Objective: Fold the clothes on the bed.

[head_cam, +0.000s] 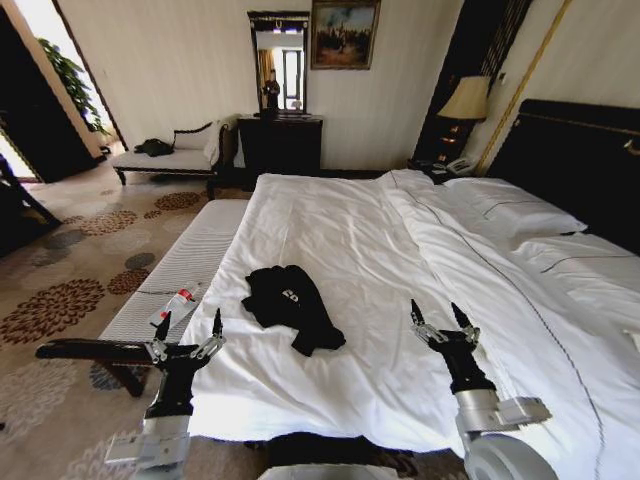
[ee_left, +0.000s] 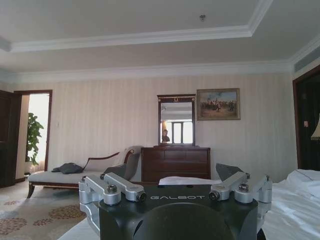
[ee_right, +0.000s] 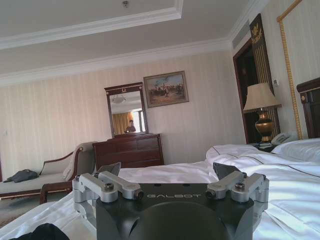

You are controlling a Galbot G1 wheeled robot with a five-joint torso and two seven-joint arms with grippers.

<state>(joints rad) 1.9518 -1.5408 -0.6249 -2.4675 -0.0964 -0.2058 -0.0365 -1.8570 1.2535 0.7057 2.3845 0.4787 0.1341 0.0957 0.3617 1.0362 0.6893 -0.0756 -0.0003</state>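
While both arms are hovering low in the head view, the black T-shirt is lying crumpled just left of the frame's centre, on the near part of the white bed. The left gripper is sitting at the lower left, over the bed's near corner, its two fingers spread apart and pinching nothing. The right gripper is hanging at the lower right above bare sheet, its fingers likewise spread and empty. Neither is touching the shirt, which is resting between them and a little higher in the frame. A small bottle with a red label is lying on the pale striped bench left of the shirt.
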